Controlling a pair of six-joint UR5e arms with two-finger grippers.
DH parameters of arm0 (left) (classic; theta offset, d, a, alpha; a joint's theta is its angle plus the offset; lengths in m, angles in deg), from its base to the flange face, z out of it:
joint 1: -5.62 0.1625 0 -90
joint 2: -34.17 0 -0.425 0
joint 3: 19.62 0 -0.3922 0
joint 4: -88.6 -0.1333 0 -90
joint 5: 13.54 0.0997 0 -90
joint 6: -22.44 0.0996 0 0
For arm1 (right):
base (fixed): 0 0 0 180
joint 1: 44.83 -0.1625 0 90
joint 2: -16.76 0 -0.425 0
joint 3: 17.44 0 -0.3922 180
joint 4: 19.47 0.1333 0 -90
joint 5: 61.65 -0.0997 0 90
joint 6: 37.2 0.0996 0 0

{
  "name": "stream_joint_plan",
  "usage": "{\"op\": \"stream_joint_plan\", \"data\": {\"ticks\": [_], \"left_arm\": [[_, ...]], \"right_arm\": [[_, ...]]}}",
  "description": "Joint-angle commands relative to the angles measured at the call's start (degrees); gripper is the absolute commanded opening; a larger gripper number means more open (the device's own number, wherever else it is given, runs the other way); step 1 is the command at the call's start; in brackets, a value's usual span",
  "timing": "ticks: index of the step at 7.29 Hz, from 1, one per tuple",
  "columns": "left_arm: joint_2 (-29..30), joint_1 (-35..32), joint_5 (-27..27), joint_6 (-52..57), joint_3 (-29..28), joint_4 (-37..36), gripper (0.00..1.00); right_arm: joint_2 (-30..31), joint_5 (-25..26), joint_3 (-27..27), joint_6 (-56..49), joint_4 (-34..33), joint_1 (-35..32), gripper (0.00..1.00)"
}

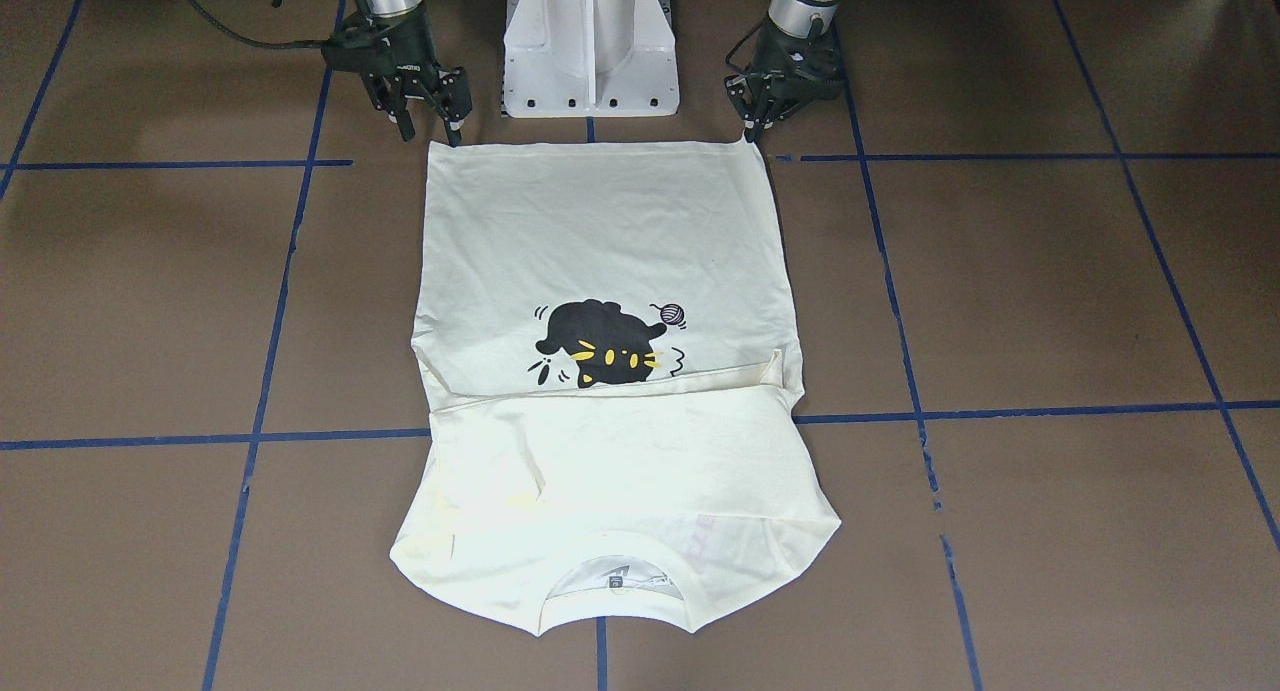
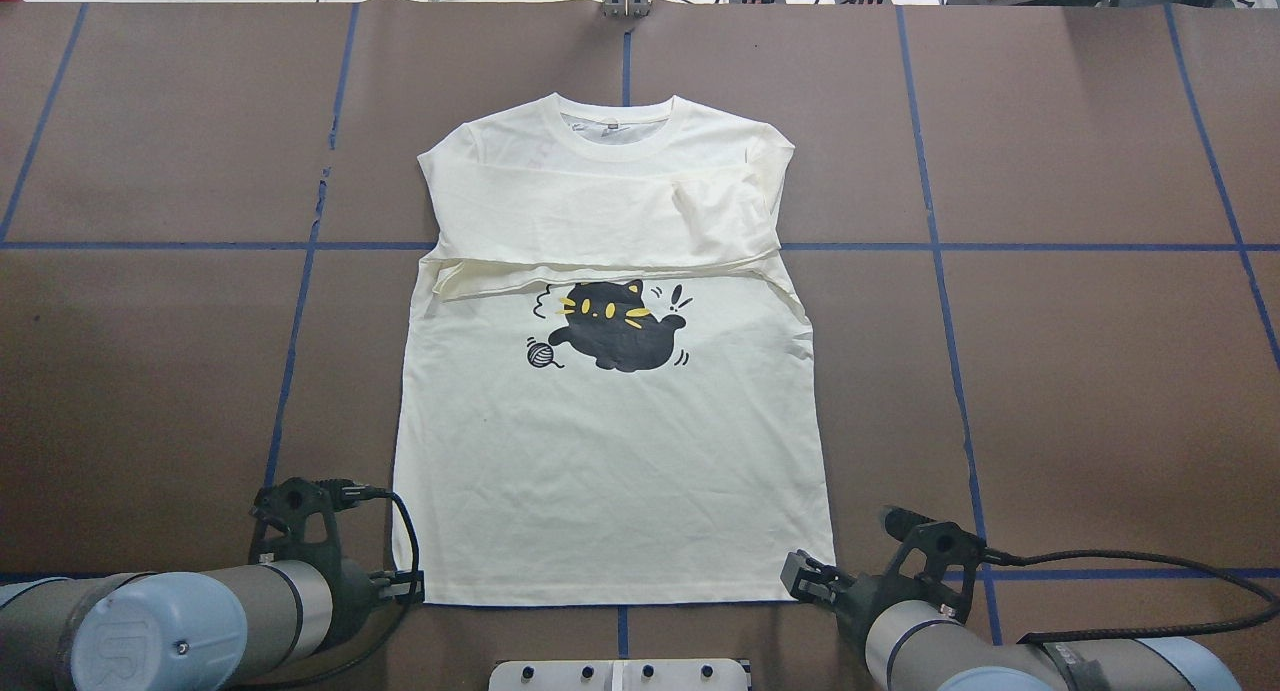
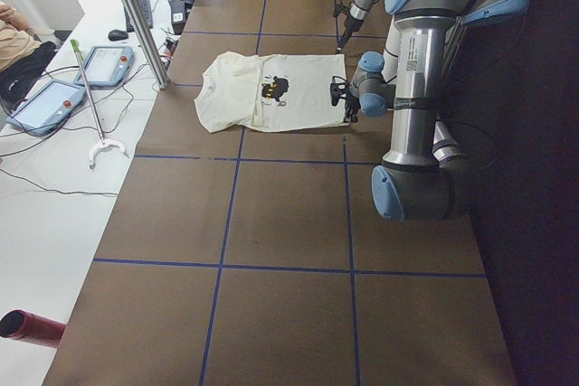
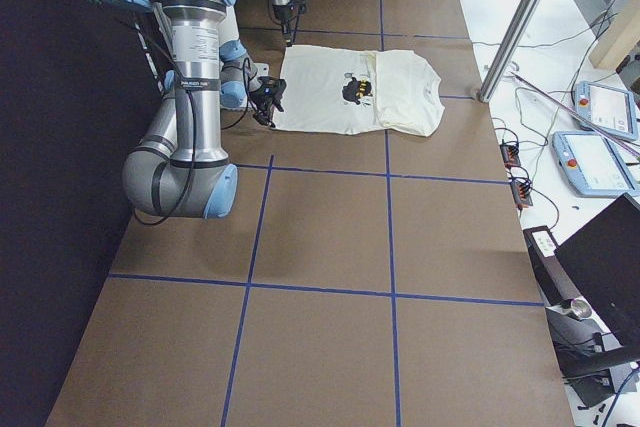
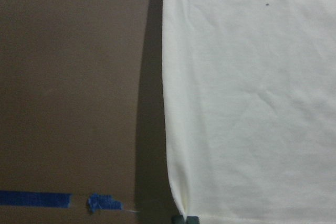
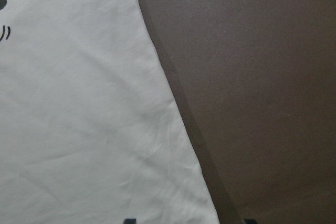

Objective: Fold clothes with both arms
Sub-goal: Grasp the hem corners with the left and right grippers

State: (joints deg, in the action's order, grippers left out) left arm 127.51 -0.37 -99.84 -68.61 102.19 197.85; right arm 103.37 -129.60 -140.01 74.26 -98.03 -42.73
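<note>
The cream T-shirt (image 1: 600,241) (image 2: 600,451) lies flat on the brown table, cat print up, collar at the far end. Its sleeves are folded in across the chest. My left gripper (image 1: 752,129) (image 2: 408,583) sits at one corner of the near hem. In the left wrist view the shirt (image 5: 252,103) fills the right side, and the left gripper (image 5: 186,219) has its tips pressed together on that corner. My right gripper (image 1: 430,131) (image 2: 800,576) is at the other hem corner. It stands open in the right wrist view (image 6: 189,221), one finger over the cloth (image 6: 79,129) and one over bare table.
The white pedestal base (image 1: 590,51) stands between the arms, just behind the hem. Blue tape lines (image 2: 300,301) grid the table. Beyond the far edge are a metal post (image 3: 136,15), control tablets (image 3: 109,65) and a seated person's arm (image 3: 11,38). A red cylinder (image 3: 32,327) lies off the table.
</note>
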Motion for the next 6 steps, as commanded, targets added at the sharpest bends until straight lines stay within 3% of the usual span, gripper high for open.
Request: {"op": "stream_joint_plan", "data": {"ticks": [1, 2, 3, 4, 6], "left_arm": [[0.0, 0.0, 0.0, 0.0, 0.1, 0.0, 0.0], [0.0, 0.0, 0.0, 0.0, 0.1, 0.0, 0.0], [0.0, 0.0, 0.0, 0.0, 0.1, 0.0, 0.0], [0.0, 0.0, 0.0, 0.0, 0.1, 0.0, 0.0], [0.1, 0.0, 0.0, 0.0, 0.1, 0.0, 0.0]], "right_arm": [[-0.4, 1.1, 1.9, 0.0, 0.0, 0.4, 0.67], [-0.4, 1.1, 2.0, 0.1, 0.0, 0.4, 0.61], [-0.5, 1.2, 2.0, 0.3, 0.0, 0.4, 0.48], [-0.5, 2.1, 2.0, 2.9, -0.1, 0.8, 0.29], [-0.4, 3.3, 2.5, 3.4, 0.0, 1.3, 0.08]]}}
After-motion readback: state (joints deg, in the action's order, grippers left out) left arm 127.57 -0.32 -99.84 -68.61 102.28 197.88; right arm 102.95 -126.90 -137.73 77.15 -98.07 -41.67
